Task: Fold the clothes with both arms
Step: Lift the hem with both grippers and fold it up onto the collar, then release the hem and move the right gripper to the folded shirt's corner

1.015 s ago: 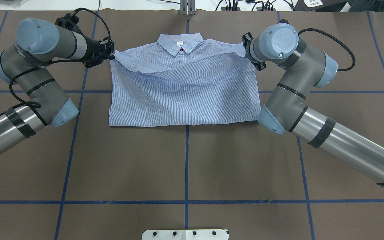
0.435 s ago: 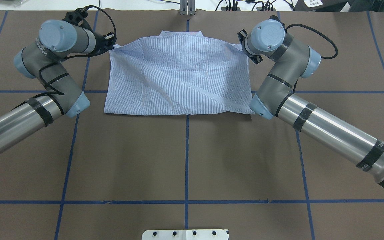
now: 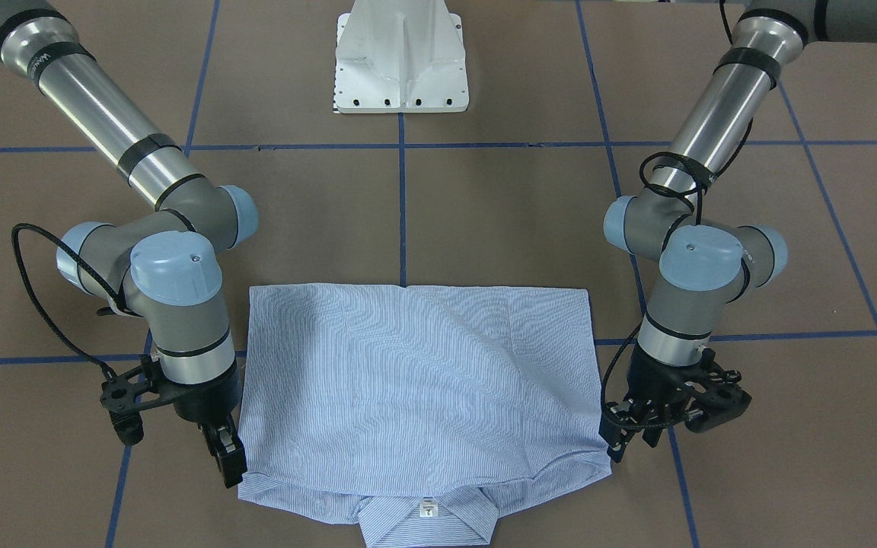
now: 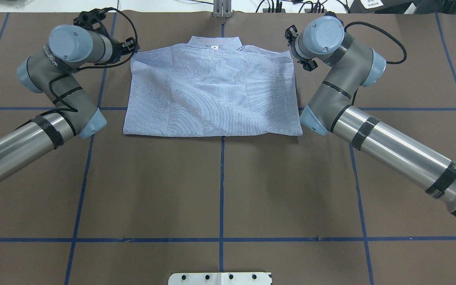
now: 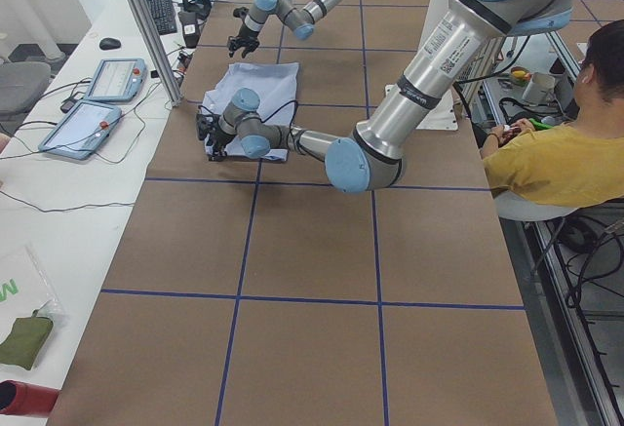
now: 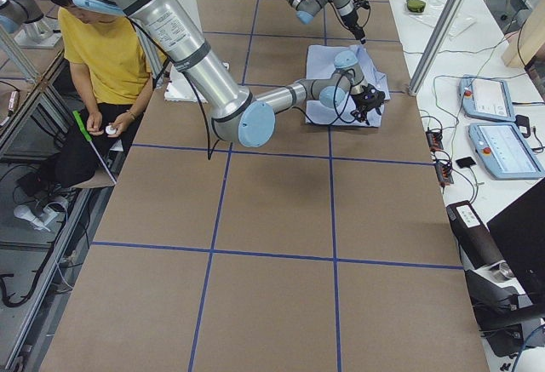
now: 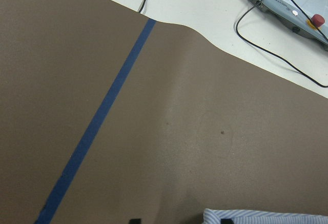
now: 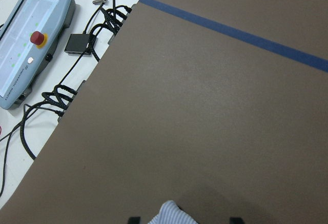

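The light blue striped shirt (image 4: 212, 91) lies folded in half on the brown table. Its hem lies just short of the collar (image 3: 427, 521), which peeks out at the far edge. My left gripper (image 3: 615, 447) stands at the shirt's far left corner, and the left wrist view shows its fingertips apart with the shirt edge (image 7: 266, 216) beside them. My right gripper (image 3: 231, 468) stands at the far right corner. It is open too, with a shirt tip (image 8: 171, 214) loose between its fingers. In the overhead view the right wrist (image 4: 319, 37) partly hides that gripper.
Blue tape lines (image 4: 222, 186) grid the table. The white pedestal base (image 3: 402, 61) is at the robot side. Teach pendants (image 6: 498, 125) and cables lie on the white bench beyond the far edge. A seated person (image 5: 575, 153) is behind the robot.
Both arms carried the lifted hem away from the robot, over to the collar, and lowered it. The upper layer now lies flat and the collar still shows.
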Tool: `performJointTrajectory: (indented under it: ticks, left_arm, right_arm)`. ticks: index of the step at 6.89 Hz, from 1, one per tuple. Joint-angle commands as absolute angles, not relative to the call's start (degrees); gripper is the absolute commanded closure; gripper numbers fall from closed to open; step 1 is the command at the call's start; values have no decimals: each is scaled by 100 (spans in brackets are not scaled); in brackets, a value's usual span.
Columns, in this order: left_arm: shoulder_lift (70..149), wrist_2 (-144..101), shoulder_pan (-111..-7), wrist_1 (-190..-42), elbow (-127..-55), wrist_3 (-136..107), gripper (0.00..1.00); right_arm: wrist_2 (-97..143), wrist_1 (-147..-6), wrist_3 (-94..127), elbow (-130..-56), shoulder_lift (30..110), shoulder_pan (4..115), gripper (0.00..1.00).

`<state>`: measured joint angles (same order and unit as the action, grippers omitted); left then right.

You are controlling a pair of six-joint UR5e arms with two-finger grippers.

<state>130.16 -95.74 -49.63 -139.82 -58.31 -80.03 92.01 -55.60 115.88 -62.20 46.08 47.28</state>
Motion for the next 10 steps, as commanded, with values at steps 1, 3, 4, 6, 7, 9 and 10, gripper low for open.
performJointTrajectory:
  ticks: [1, 3, 4, 6, 7, 9, 10]
  left_arm:
    - [12982, -10024, -5175, -13966, -6133, -7815, 1]
    - [12447, -10538, -5379, -13975, -6844, -7717, 1]
    - [12384, -10547, -5388, -13983, -6890, -7717, 1]
    - [12305, -10521, -5379, -13975, -7101, -7725, 1]
    - [12305, -10503, -5379, -13983, -7102, -7726, 1]
    - [12305, -10451, -5379, -13983, -7102, -7734, 1]
    - [12287, -10424, -5379, -13983, -7102, -7726, 1]
  right_arm:
    - [9490, -5546, 11628, -6956, 5025, 4808, 32]
    - [9589, -5590, 11680, -8631, 6251, 4284, 29]
    - [9580, -5564, 11724, -9101, 6728, 3932, 26]
    - [9528, -5546, 12066, -9604, 7283, 3491, 24]
    - [9519, -5546, 12067, -9606, 7304, 3411, 24]
    - [9519, -5546, 12067, -9554, 7278, 3366, 25]
    - [9466, -5546, 12076, -9554, 7251, 3340, 28]
